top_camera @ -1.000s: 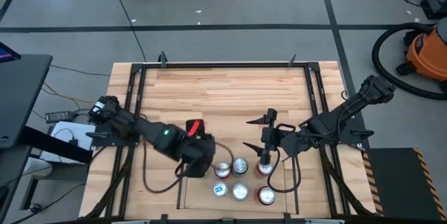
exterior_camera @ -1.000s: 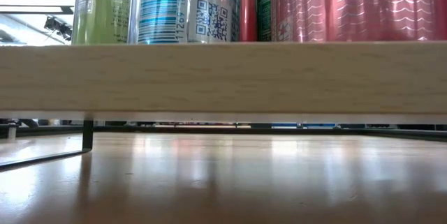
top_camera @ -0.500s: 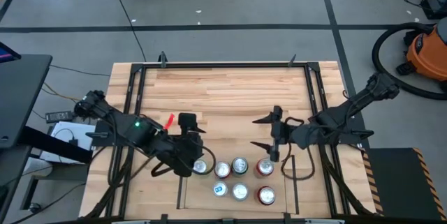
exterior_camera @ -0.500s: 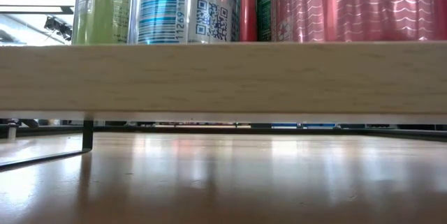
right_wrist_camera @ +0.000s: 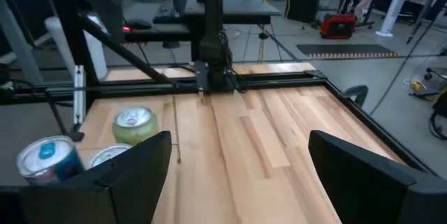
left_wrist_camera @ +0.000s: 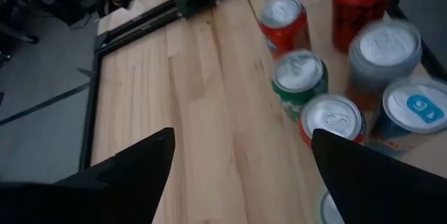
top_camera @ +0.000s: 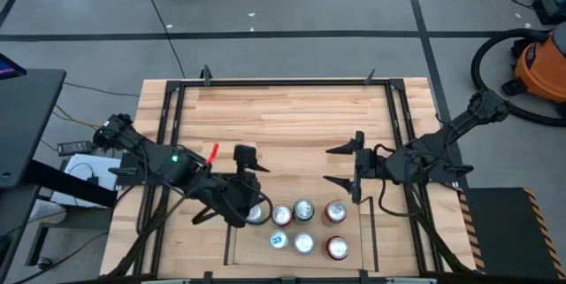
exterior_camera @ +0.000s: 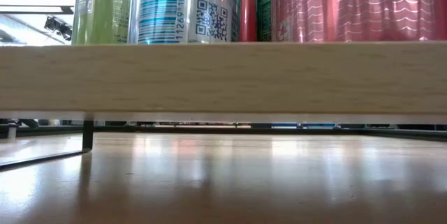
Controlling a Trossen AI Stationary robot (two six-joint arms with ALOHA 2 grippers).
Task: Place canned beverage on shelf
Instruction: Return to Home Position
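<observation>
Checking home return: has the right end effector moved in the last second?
Yes. High view: the right end effector has pulled away from the nearest red can toward the table's right rail.

A grey concrete floor (top_camera: 292,5) crossed by dark tape lines (top_camera: 292,34) surrounds the table (top_camera: 292,111), with an orange vacuum (top_camera: 541,61) and its black hose (top_camera: 480,65) well behind the right gripper (top_camera: 338,166) and a dark desk (top_camera: 26,116) far ahead of it.

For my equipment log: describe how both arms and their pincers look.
Both arms are black and jointed. The left arm carries a small green light and a red tab near its wrist. A black cable loops off the right arm. The left pincer and right pincer each have two dark, pointed fingers.
</observation>
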